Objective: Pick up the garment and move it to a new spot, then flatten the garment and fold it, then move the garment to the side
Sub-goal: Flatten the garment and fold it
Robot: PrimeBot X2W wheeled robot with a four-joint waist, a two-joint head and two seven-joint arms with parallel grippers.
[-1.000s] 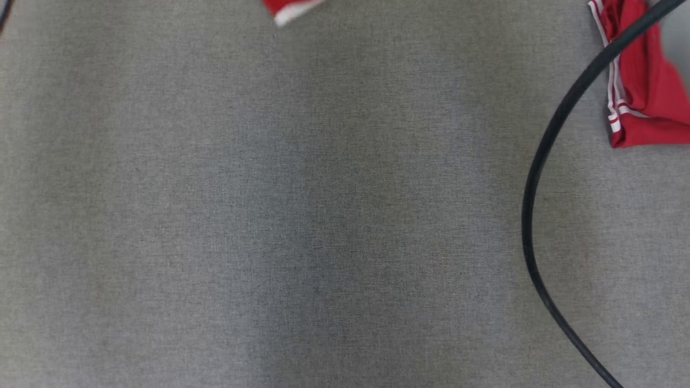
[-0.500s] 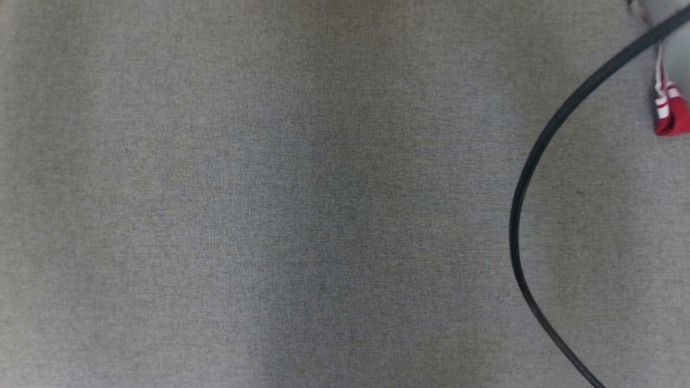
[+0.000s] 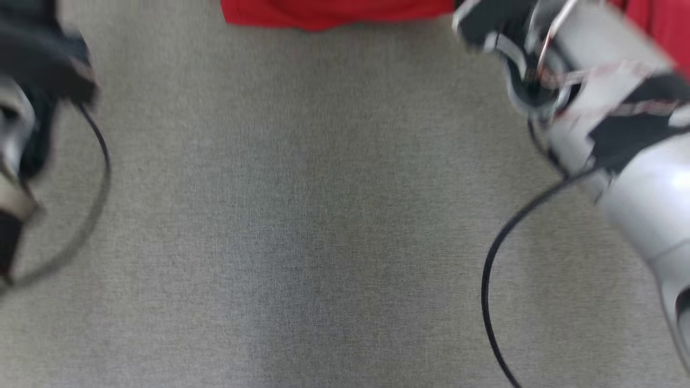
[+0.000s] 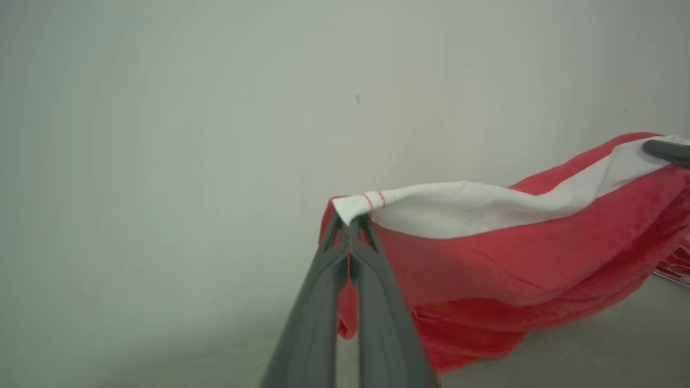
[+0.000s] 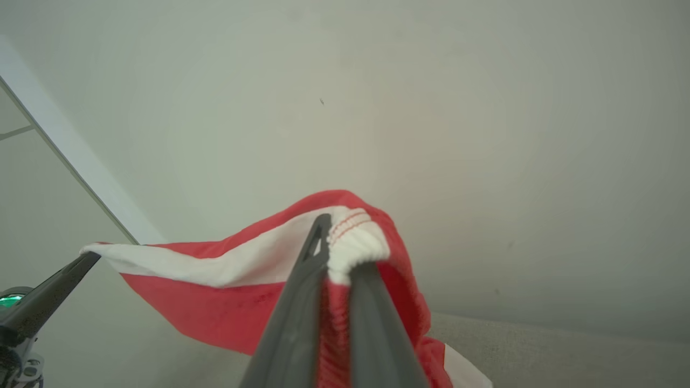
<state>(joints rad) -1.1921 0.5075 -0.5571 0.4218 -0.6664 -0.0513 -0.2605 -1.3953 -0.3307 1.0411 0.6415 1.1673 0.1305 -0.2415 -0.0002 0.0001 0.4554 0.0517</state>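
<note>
A: Step in hand?
B: The carry to a new spot is judged to be in hand. The garment (image 4: 512, 258) is held up over the grey table (image 3: 323, 226) by its white side stripe, which is stretched between the two grippers. Flattening and folding are not yet begun.

A: Tool state?
B: The left gripper (image 4: 350, 222) is pinched tight on one end of the stripe, fingers closed with no gap between them. The right gripper (image 5: 339, 245) is likewise clamped, with a bunched wad of white stripe squeezed in it and red cloth trailing below.

A: Where is the garment placed?
B: A red strip is seen at the far edge of the head view, past the bare middle of the table. In the wrist views the body of the cloth is seen sagging below the stripe. Whether the lower hem touches the table cannot be told.

A: Arm pose?
B: Both arms are reached forward, one at each side of the head view, and both are blurred. The right forearm (image 3: 641, 183) is angled inward from the lower right. The left arm (image 3: 27, 108) is caught at the left edge. A black cable (image 3: 488, 285) is looped over the table beside the right forearm.

A: Next move?
B: A level lowering is called for, with the stripe held taut so the cloth is laid without bunching. The cable should be kept clear of the hem.
</note>
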